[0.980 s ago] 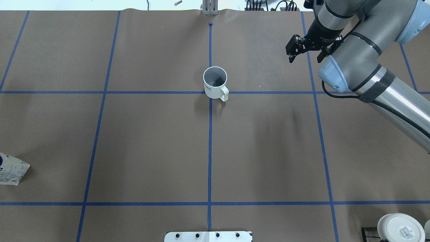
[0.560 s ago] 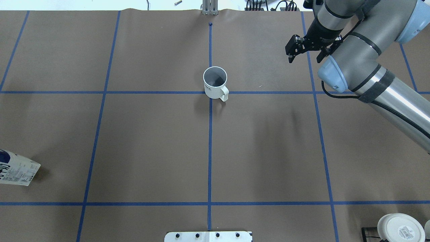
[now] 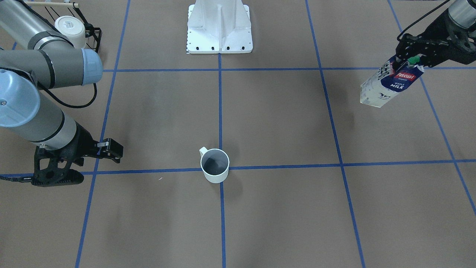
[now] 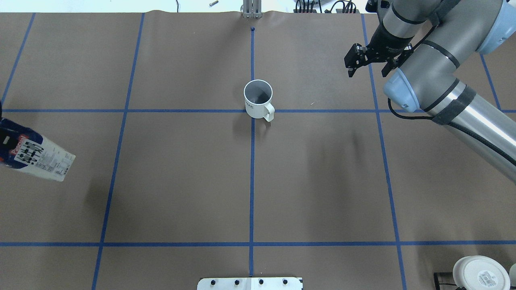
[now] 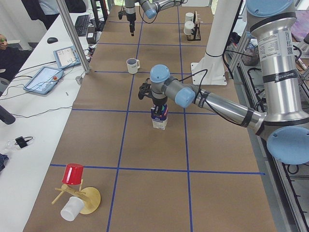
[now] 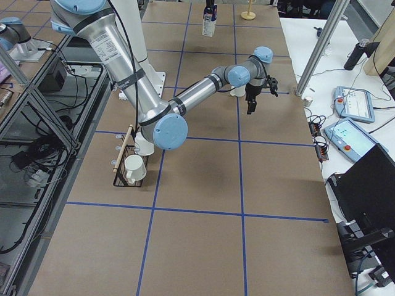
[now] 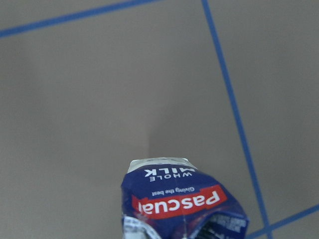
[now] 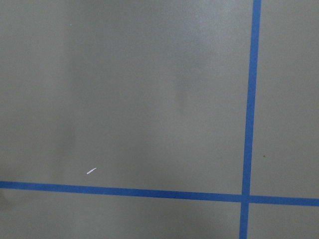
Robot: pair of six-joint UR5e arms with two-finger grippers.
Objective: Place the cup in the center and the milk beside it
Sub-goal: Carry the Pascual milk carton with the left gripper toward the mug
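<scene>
The left gripper (image 3: 411, 59) has its jaws clamped on the top of the milk (image 3: 390, 83), right by the green cap, and the carton hangs tilted above the bench (image 4: 181, 181), its shadow falling apart from it on the brown paper. That puts it out at the robot's left edge, well apart from the middle. The cup (image 4: 258, 98) stands upright on the centre tape line (image 4: 252, 181), just where a cross line meets it, grey inside showing, handle turned toward the robot and its right. Over on the other side the right gripper (image 4: 367, 71) hovers above the bench, jaws spread wide and holding nothing, well apart from the cup. Down in the robot's near right corner, a white cup (image 3: 70, 26) sits in a black wire rack (image 3: 93, 35).
</scene>
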